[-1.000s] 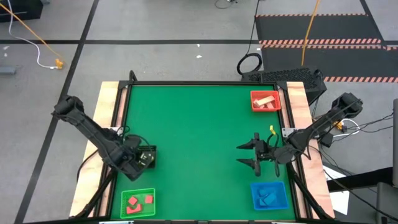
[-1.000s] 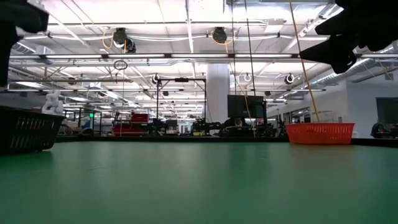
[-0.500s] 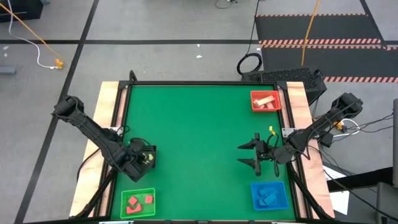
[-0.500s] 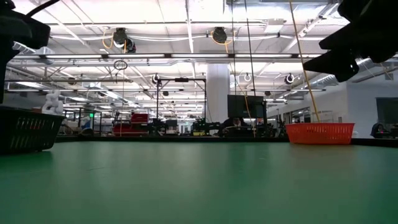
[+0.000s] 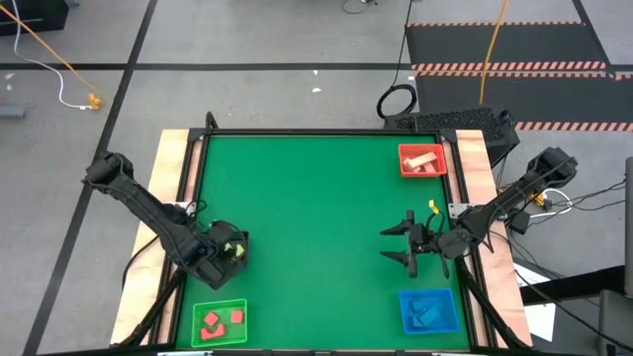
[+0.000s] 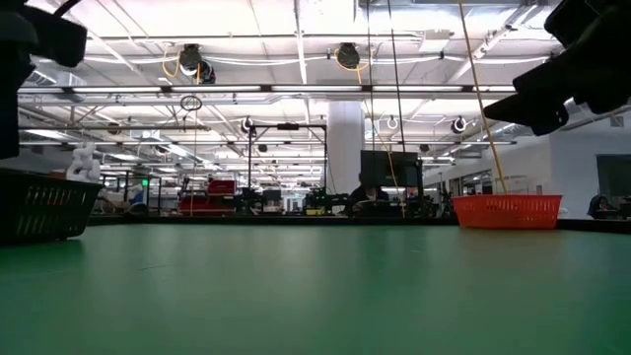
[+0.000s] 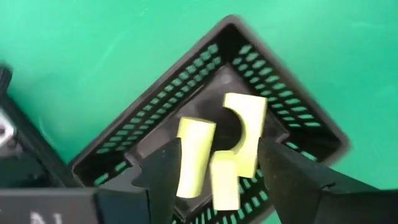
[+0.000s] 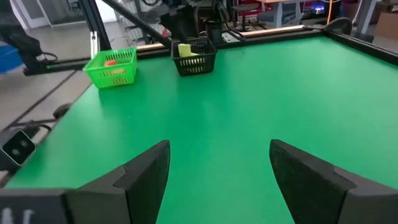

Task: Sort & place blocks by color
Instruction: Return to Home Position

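— Both arms have come down a little over the table (image 5: 307, 198). You see it?
— Slightly, yes. Over that green table the left hand (image 7: 221, 144) hangs right above the black basket (image 7: 273, 78), fingers spread, gripping nothing.
— And the right hand (image 8: 219, 146)?
— It is empty too, with its fingers wide apart. It hovers over bare green near the right edge, roughly between the red basket (image 5: 403, 163) and the blue basket (image 5: 429, 292), and touches neither.
— What else stands around?
— The green basket (image 5: 220, 303) sits in the left corner at the low camera's end, near the black one. From above, the left arm covers most of the black basket.
— Where are the blocks?
— They are in the baskets. Three yellow blocks (image 7: 194, 155) lie crowded together on the black basket's floor, and one of them is arch-shaped. The red blocks (image 5: 235, 316) lie in the green basket, the blue blocks (image 5: 427, 312) in the blue one and the tan blocks (image 5: 423, 158) in the red one.
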Controlling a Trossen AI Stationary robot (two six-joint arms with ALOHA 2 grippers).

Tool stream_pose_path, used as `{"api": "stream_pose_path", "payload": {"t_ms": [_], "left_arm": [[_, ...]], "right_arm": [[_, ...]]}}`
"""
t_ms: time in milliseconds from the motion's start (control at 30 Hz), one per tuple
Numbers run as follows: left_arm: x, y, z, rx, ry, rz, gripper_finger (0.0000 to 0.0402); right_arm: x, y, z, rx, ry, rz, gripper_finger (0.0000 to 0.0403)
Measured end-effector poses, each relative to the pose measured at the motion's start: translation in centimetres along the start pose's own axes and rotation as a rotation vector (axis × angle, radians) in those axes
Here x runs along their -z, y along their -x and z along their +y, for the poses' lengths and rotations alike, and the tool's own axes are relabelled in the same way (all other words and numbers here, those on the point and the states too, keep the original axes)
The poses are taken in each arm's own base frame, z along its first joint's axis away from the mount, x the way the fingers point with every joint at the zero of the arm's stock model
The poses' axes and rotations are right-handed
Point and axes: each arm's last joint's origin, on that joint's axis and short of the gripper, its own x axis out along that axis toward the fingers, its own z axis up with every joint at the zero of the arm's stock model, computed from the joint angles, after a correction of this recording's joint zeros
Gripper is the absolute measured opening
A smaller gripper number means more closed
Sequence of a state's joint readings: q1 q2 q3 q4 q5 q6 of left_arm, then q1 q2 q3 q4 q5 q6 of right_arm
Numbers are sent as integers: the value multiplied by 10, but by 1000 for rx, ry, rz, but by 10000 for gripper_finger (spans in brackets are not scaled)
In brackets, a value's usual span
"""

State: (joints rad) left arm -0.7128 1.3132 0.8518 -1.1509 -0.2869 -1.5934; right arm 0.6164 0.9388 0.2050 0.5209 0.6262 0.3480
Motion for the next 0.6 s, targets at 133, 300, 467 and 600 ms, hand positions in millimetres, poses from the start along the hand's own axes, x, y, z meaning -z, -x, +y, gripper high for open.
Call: {"api": "stream_pose_path", "payload": {"t_ms": [133, 300, 467, 600], "left_arm": [[-2, 8, -5, 32, -144, -9, 229], [-6, 16, -9, 61, -265, -63, 236], [-8, 19, -13, 91, -257, -124, 233], [-9, 19, -16, 114, -265, -129, 230]], "right_arm": [[3, 3, -3, 1, -3, -6, 267], [14, 6, -10, 8, -3, 14, 267], [21, 10, -16, -8, -85, -26, 267], [12, 11, -14, -40, -120, -115, 267]]}}
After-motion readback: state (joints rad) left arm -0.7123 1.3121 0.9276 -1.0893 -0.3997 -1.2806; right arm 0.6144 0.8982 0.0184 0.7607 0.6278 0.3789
